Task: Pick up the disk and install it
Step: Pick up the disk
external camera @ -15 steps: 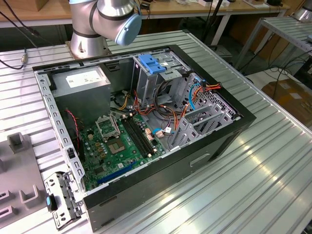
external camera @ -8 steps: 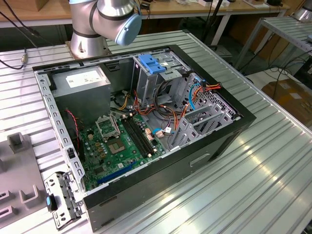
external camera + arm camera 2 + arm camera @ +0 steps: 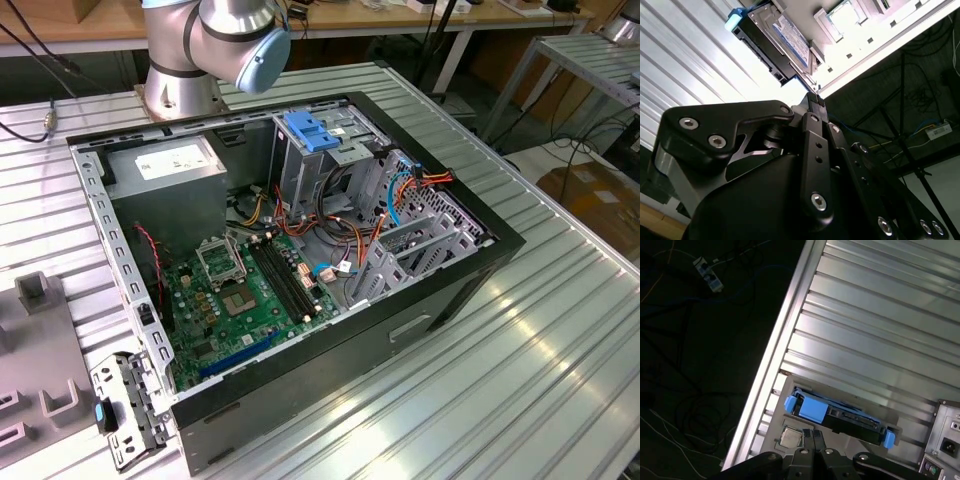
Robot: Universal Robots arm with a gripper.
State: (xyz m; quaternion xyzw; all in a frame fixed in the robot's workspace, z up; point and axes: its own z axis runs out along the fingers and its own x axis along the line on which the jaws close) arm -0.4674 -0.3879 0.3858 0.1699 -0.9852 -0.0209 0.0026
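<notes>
The disk point(image 3: 840, 416) stands on its edge in a grey holder point(image 3: 790, 437) near the edge of the ribbed metal table. Its silver body sits between blue plastic rails, and its label point(image 3: 792, 35) faces sideways in the second wrist view. My gripper point(image 3: 813, 98) hovers a short way from the disk without touching it. Its two black fingers are pressed together with nothing between them, and their tips also show in the first wrist view as the gripper point(image 3: 812, 434) points at the holder.
An open computer case point(image 3: 500, 240) lies on the table, with a motherboard point(image 3: 250, 290), a grey power supply point(image 3: 170, 160) and a metal drive cage with a blue latch point(image 3: 310, 130). Grey fixtures point(image 3: 40, 340) sit on the exterior view's left. Past the table edge point(image 3: 775, 355) is dark floor with cables.
</notes>
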